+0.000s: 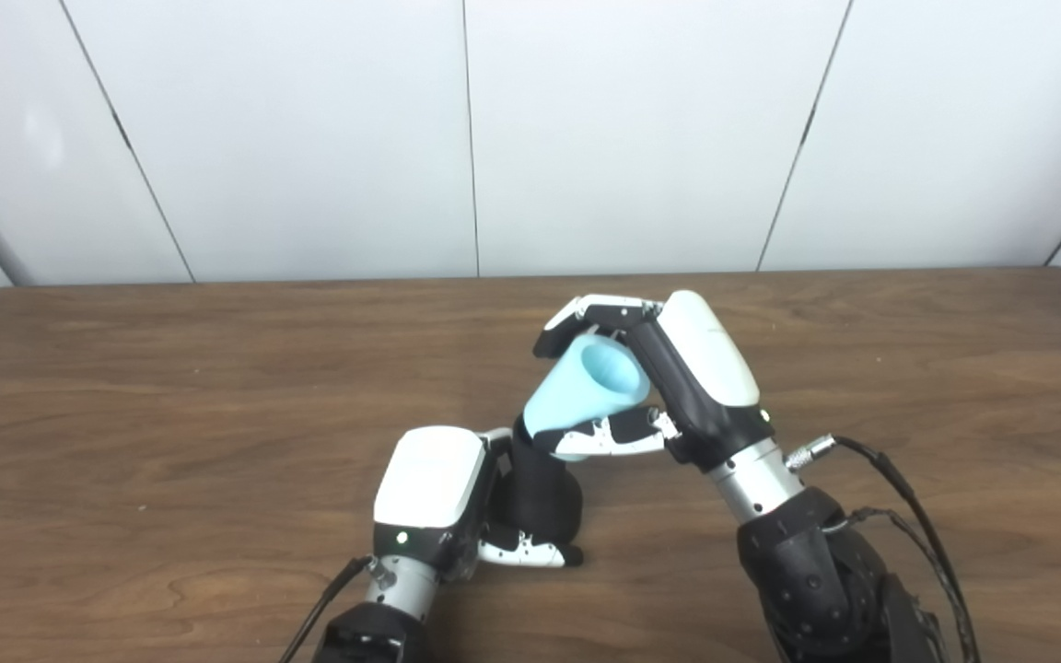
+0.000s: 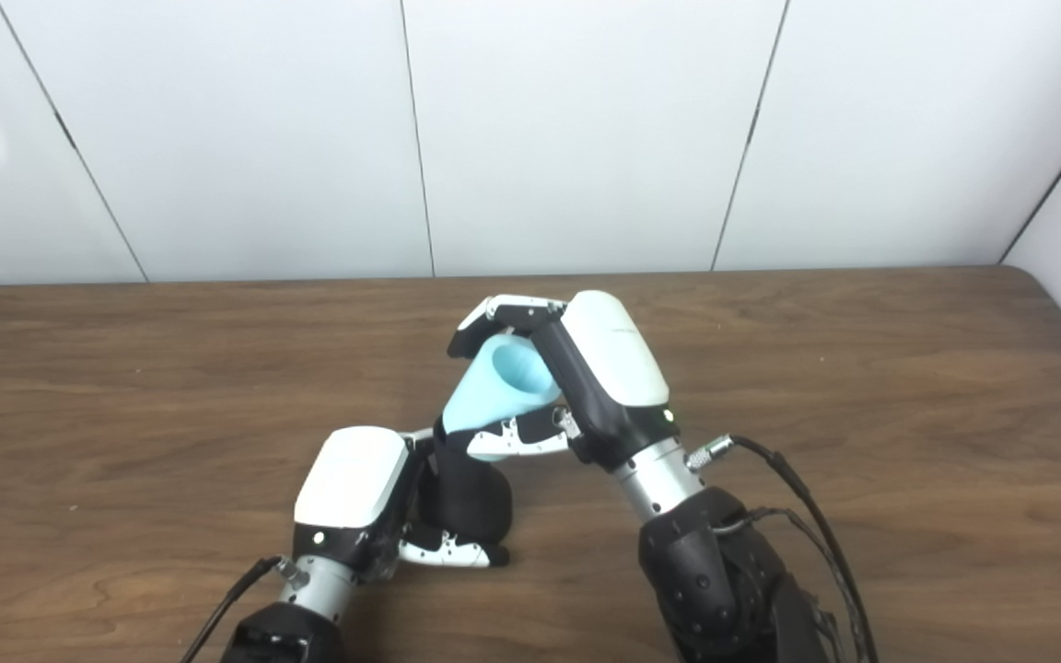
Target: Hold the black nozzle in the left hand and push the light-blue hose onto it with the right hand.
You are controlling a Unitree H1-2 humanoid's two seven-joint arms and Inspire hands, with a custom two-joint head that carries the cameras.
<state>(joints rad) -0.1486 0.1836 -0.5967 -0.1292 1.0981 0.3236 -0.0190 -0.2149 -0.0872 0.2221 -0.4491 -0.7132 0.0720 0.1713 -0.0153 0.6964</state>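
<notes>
1. A brown wooden counter [image 1: 171,396] is seen from above, with white wall panels [image 1: 309,138] standing behind its far edge.
2. The left robot hand [image 1: 457,502] is positioned near the front of the counter, left of centre, with its white back turned upward.
3. The black nozzle [image 1: 544,488] is grasped by the left robot hand; the fingers are wrapped around its lower body, and a white-and-black fingertip [image 1: 530,553] is seen at its near side, close to the counter surface.
4. The nozzle is held roughly upright, with its upper end pointing up and slightly to the far side.
5. The right robot hand [image 1: 669,387] is held above and to the right of the left one, its white back facing up and right.
6. The light-blue hose [image 1: 586,391] is grasped by the right robot hand, with fingers curled over its far side and the thumb [image 1: 609,437] pressed under its near side.
7. The hose is tilted: its wide open mouth is turned up and to the right, and its narrower lower end is met by the top of the nozzle.
8. How far the hose is seated on the nozzle cannot be told, as the junction is partly hidden by the thumb.
9. Black cables [image 1: 899,502] are seen running along the right forearm at the near right.
</notes>
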